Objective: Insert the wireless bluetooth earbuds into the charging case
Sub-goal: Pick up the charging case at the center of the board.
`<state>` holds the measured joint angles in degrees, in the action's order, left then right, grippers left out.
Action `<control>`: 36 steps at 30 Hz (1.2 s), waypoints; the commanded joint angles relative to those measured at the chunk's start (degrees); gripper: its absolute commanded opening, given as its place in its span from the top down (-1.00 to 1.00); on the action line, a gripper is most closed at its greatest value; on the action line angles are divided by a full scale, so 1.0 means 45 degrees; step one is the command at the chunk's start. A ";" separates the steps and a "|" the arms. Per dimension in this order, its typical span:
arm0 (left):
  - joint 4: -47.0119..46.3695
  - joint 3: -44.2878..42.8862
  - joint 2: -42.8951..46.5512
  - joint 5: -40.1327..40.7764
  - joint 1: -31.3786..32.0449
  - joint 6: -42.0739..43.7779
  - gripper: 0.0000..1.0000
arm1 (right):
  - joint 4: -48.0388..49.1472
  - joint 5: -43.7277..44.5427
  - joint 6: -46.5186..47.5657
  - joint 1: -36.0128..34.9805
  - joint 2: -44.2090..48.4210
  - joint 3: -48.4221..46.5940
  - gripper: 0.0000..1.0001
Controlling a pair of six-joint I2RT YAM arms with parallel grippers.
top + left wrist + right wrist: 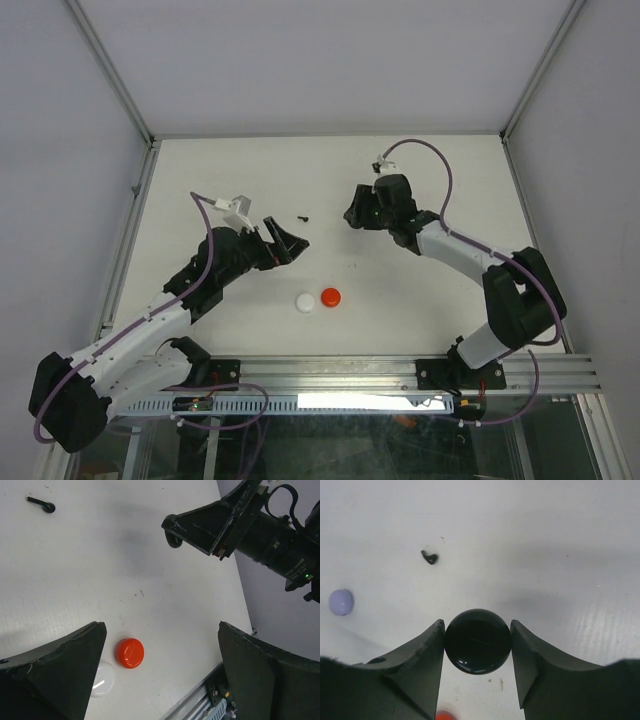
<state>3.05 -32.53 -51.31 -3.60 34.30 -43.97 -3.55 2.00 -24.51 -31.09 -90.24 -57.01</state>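
Note:
My right gripper (477, 647) is shut on a round black charging case (478, 641), one finger on each side of it. In the top view this gripper (352, 212) is at the table's middle back. One small black earbud (302, 217) lies on the white table to the left of it, between the two grippers. The wrist views show the same earbud (430, 557) (42, 504). My left gripper (285, 240) is open with nothing in it. Below its fingers the left wrist view shows a red round case and a white one.
A red round case (330, 297) and a white round case (306, 301) sit side by side near the front middle, and both the red case (130, 652) and the white case (102, 677) lie beside my left finger. A lavender round case (341, 602) lies at the left of the right wrist view.

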 commanded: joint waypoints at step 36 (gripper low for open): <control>-1.2279 0.0879 -0.6055 0.6932 0.4481 0.2029 -0.02 | 0.4980 -0.0531 -0.5608 -0.2380 0.3832 0.3337 -0.06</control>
<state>-43.27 -27.83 -77.49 25.65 53.71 -37.58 14.83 -1.65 -48.38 -40.77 -75.18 -42.06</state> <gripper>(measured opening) 0.520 0.544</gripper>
